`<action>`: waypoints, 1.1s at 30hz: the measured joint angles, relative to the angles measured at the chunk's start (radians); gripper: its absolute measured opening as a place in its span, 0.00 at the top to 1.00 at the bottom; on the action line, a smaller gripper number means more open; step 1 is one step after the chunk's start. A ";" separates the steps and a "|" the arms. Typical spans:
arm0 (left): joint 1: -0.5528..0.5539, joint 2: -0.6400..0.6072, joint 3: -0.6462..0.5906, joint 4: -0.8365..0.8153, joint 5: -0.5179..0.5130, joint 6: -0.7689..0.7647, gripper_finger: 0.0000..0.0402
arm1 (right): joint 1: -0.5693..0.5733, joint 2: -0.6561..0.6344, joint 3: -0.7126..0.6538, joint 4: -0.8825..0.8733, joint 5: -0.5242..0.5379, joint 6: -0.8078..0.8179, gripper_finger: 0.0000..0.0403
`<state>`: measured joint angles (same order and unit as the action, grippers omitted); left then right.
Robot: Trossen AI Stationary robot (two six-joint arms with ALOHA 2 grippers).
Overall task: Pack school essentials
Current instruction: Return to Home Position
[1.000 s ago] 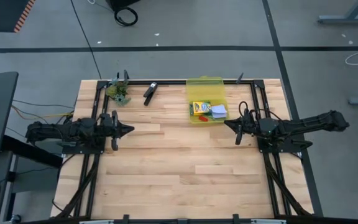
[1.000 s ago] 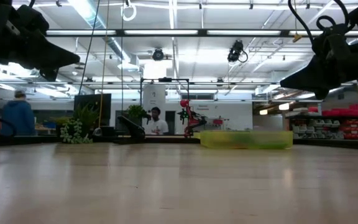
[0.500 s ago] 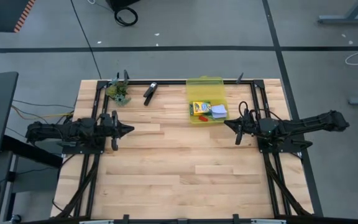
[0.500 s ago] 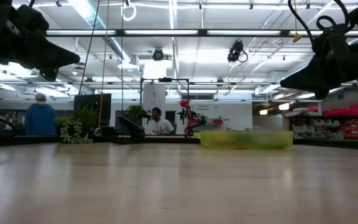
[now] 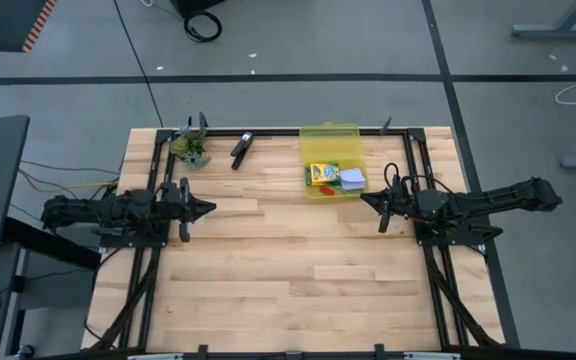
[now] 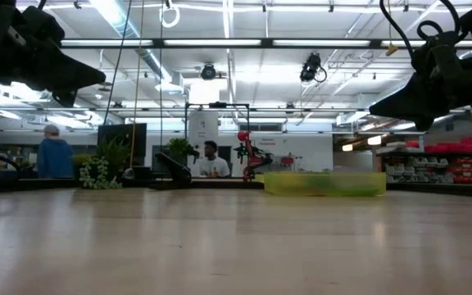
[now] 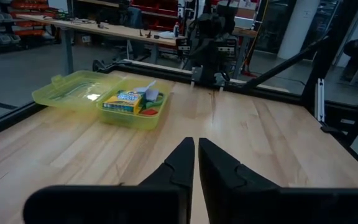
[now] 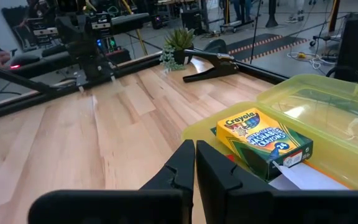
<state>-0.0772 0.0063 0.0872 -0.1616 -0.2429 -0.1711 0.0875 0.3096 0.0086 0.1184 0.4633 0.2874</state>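
A translucent yellow case (image 5: 332, 160) sits open near the table's far edge, its lid laid back. Inside lie the yellow-green crayon box (image 5: 324, 174) (image 8: 263, 143), a light-blue pad (image 5: 353, 179) and a red piece (image 7: 146, 112); scissors, pencils and pen are hidden. My left gripper (image 5: 208, 208) (image 7: 196, 149) hangs shut above the table's left side, clear of everything. My right gripper (image 5: 366, 200) (image 8: 194, 152) hangs shut just near the case's near side, above the table.
A black stapler (image 5: 240, 150) (image 8: 213, 67) and a small green plant clump (image 5: 192, 150) (image 8: 178, 46) lie at the far left edge. Black frame rails (image 5: 268, 131) border the table. The middle and near wood stands free. People move in the room behind (image 6: 52, 156).
Both arms hold still. Only a person in blue in the room behind has walked.
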 joint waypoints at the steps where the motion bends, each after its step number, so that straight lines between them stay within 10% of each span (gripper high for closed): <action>1: 0.000 0.000 0.000 0.000 0.000 0.000 0.92 | 0.000 0.000 0.000 0.000 0.000 0.000 0.95; 33: 0.000 0.000 0.000 0.000 0.000 0.000 0.93 | 0.000 0.000 0.000 0.000 0.000 0.000 0.95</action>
<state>-0.0770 0.0063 0.0875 -0.1616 -0.2428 -0.1707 0.0875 0.3097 0.0086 0.1184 0.4633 0.2874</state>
